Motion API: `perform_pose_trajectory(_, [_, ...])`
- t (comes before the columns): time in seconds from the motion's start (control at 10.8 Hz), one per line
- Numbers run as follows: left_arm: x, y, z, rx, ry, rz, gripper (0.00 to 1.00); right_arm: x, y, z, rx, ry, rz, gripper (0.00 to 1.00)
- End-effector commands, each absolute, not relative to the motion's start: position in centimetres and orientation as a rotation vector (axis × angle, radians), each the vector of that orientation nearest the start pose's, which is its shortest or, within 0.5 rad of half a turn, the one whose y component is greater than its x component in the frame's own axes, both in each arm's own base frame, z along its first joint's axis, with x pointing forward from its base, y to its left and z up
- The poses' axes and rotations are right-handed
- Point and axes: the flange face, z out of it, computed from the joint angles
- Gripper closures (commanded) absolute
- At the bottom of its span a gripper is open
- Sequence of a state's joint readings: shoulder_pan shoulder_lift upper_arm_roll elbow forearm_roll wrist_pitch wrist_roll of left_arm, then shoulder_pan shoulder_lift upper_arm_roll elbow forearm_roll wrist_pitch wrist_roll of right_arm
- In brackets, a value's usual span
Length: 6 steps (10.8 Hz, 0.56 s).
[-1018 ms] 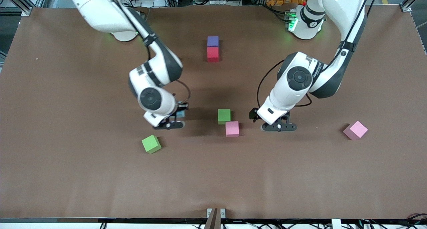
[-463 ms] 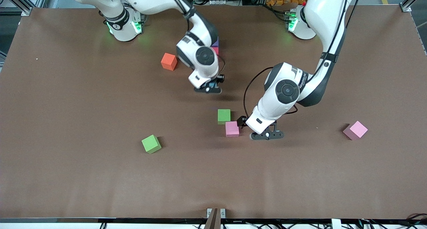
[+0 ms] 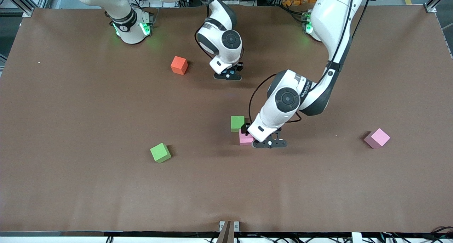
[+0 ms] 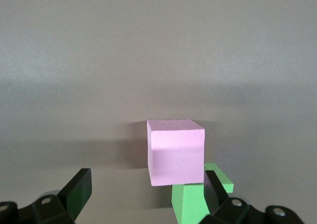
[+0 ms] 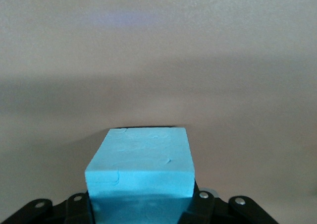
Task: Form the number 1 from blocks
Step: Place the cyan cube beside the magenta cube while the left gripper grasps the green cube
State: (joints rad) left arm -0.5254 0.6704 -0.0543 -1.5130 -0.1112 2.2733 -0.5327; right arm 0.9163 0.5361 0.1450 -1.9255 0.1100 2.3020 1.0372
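Green cube [image 3: 160,152]: nearest the camera, alone toward my right arm's end, untouched.

Left gripper [image 3: 262,138]: fingers spread wide. In the last second it has slid in from the bare table and now stands at the pink cube [image 4: 176,152], which isn't part of the 1.

Second green cube [image 3: 237,123]: touching the pink one; probably my real target.

Right gripper [image 5: 141,206]: clamped on the light blue block [image 5: 140,167]; it has carried it up the table, over where the purple and red pair stood, now hidden.

Orange cube [image 3: 179,65]: beside it, uncovered.
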Motion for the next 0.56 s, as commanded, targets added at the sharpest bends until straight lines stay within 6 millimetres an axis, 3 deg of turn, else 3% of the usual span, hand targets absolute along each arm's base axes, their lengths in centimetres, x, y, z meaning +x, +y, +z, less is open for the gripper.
perform_pose_trajectory(0.0, [59.7,-41.2,26.8,-3.293,-0.105,0.017,0.0,28.7,52.2,21.2,-3.181,0.152,0.322,1.0])
perform_pose_trajectory(0.19, [58.1,-43.5,26.4,-3.29,-0.147,0.03,0.0,28.6,52.0,21.0,-3.184,0.151,0.322,1.0])
perform_pose_trajectory(0.46, [56.9,-44.8,25.0,-3.274,-0.188,0.064,0.0,28.7,52.1,21.1,-3.17,0.178,0.306,1.0])
